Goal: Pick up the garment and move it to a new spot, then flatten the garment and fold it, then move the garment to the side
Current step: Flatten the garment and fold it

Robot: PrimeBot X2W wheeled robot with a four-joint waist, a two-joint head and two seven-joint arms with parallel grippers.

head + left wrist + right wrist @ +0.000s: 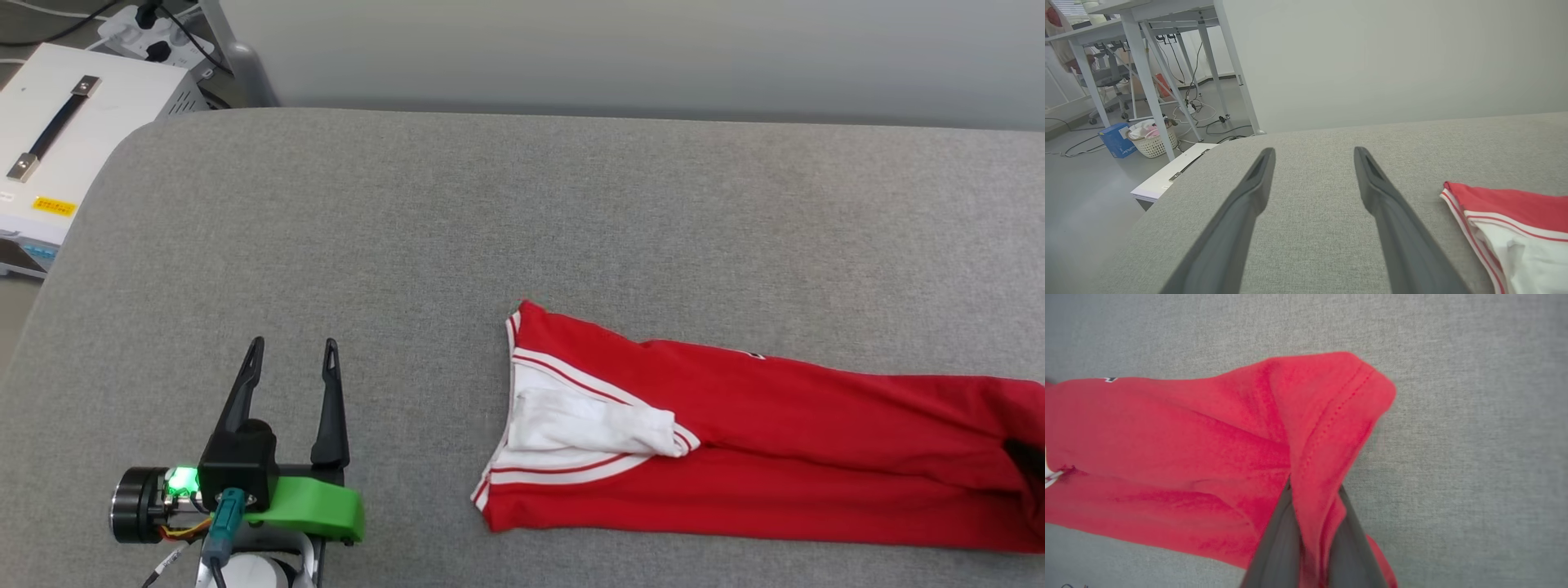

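- Step in hand, as a judgement: the fold. The garment (735, 441) already lies as a long narrow strip with its sides turned in. A white sleeve (588, 425) rests on top near the collar end.
- Garment's place: the right half of the grey padded surface (490, 204), close to its near edge. The collar end points toward the middle, and the hem end runs off the right side of the head view.
- Right gripper (1314, 486): clenched on the hem end, with red cloth pinched between its two fingers and bunched up around them.
- Left gripper (294, 347): released, jaws wide apart with nothing between them. It hovers over bare surface, well apart from the collar end.
- Next move, probably: carry the pinched hem up and across toward the collar end to halve the strip.
  - The lift needs to be high enough that the cloth does not drag and rumple the layer beneath.
  - The collar end lies loose and may slide, since the free claw is not touching it.
- Edges: the near edge runs just beside the strip's long side. The surface rounds off at its far left corner, where a white case (73, 139) with a dark handle sits beyond it. The far edge meets a pale wall.
- Open room: a broad bare stretch lies behind the garment and to its left, seemingly enough for the fold and for setting the garment aside afterwards.
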